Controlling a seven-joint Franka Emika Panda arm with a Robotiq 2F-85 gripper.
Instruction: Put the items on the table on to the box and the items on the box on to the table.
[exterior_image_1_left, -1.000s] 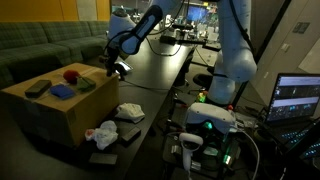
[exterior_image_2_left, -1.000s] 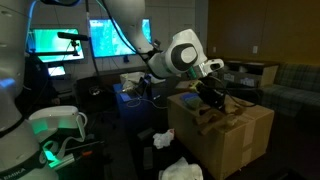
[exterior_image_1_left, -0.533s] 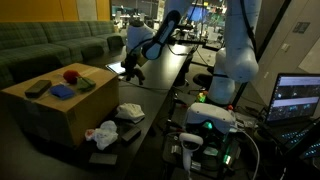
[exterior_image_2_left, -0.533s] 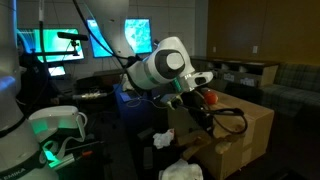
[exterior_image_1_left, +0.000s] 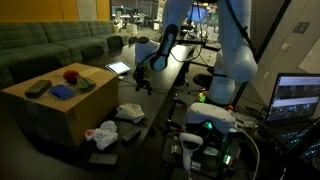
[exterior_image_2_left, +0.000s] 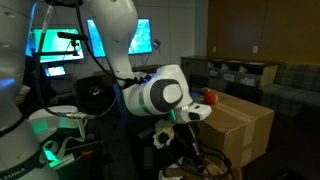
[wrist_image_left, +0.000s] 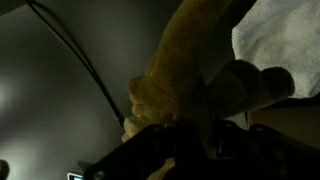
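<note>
A cardboard box (exterior_image_1_left: 45, 115) carries a red ball (exterior_image_1_left: 71, 74), a blue item (exterior_image_1_left: 62, 91), a black item (exterior_image_1_left: 37, 88) and a dark green item (exterior_image_1_left: 86, 84). The box also shows in an exterior view (exterior_image_2_left: 242, 125) with the red ball (exterior_image_2_left: 209, 97) on it. White crumpled cloths (exterior_image_1_left: 128, 112) lie on the dark table beside the box. My gripper (exterior_image_1_left: 141, 82) hangs over the table, clear of the box. In the wrist view the jaws (wrist_image_left: 205, 105) are shut on a yellowish tan soft item (wrist_image_left: 170, 65); a white cloth (wrist_image_left: 280, 35) lies beyond it.
A tablet (exterior_image_1_left: 118, 68) lies on the dark table (exterior_image_1_left: 165, 85) behind the gripper. More white cloth (exterior_image_1_left: 103, 132) and dark flat items lie near the box's foot. A green-lit robot base (exterior_image_1_left: 210, 125) and a laptop (exterior_image_1_left: 300, 98) stand nearby. A sofa (exterior_image_1_left: 40, 45) is behind the box.
The arm has swung from above the box's edge out over the table and lowered, carrying the yellowish item away from the box.
</note>
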